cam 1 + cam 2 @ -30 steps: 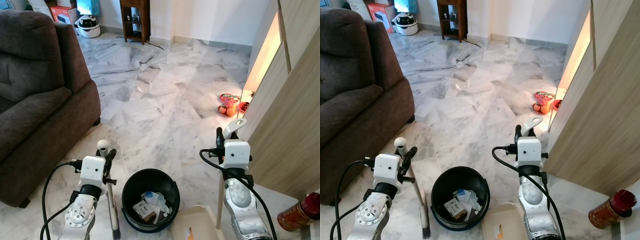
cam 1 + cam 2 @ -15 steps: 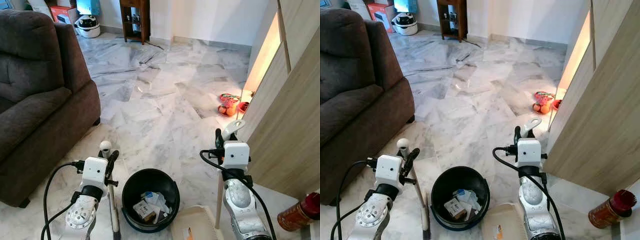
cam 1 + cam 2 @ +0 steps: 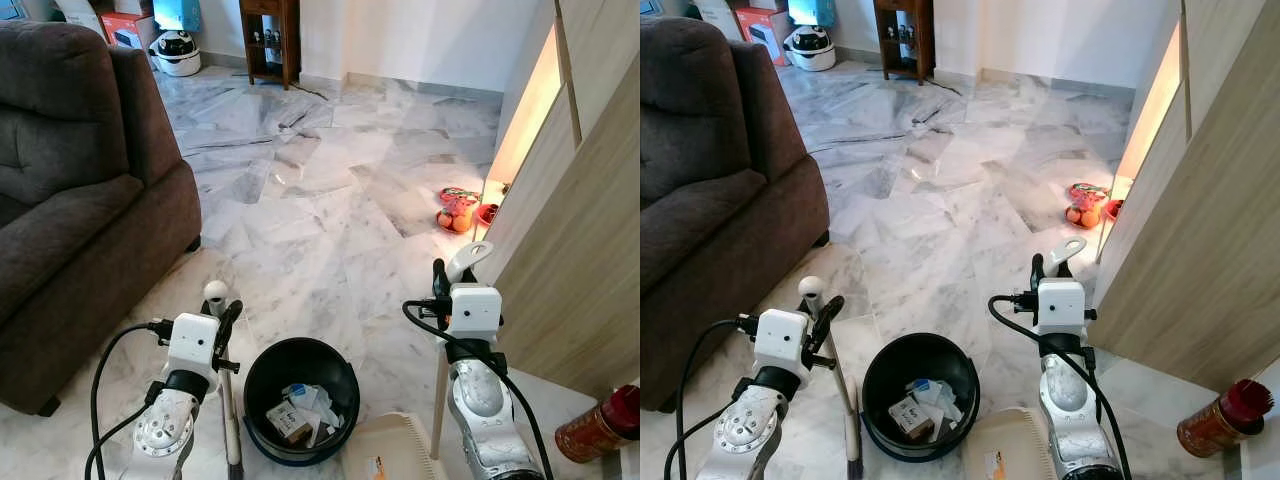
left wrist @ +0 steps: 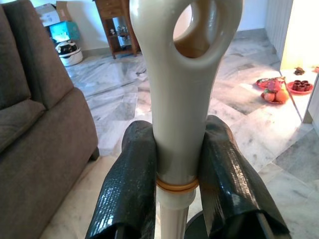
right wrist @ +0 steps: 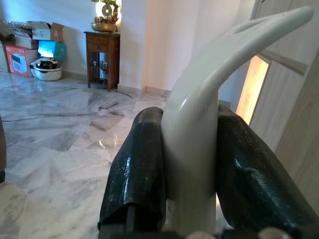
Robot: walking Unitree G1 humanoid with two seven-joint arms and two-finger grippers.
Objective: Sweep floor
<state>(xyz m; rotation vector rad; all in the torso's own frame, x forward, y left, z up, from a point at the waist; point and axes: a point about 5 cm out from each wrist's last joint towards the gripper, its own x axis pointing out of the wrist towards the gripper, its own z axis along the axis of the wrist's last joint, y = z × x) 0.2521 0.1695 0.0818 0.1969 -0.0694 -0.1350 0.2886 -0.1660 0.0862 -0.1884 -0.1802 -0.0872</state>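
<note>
A black bin (image 3: 301,398) is recorded on the marble floor (image 3: 330,200) directly before the robot, and scraps of paper and card are seen lying inside it. Just left of the bin, a broom (image 3: 226,395) is held upright; its cream handle is pinched between the two black fingers (image 4: 127,189) of the left hand (image 3: 222,322), the grip being placed just below the hanging hole at the handle's tip. Just right of the bin, a dustpan (image 3: 390,450) is stood on the floor, its cream tray lying close beside the bin's rim and its long handle being clamped near the curved top by the right hand (image 3: 440,278). A brown sofa (image 3: 80,190) is noted well to the left of the bin, a wooden cabinet (image 3: 580,230) to its right, and a red can (image 3: 598,424) at that cabinet's foot. Beyond the bin, a small plate of fruit (image 3: 458,210) is seen on the floor, and a dark wooden side table (image 3: 270,40) against the far wall. The waste is judged to be already tipped into the bin, so the step in hand is taken to be a return to sweeping or the putting away of tools. For this to be done well, both handles should be kept firmly gripped and vertical, the broom head should be lifted past the bin without its rim being knocked, and the dustpan tray should be kept level so that no remnant is spilled.
</note>
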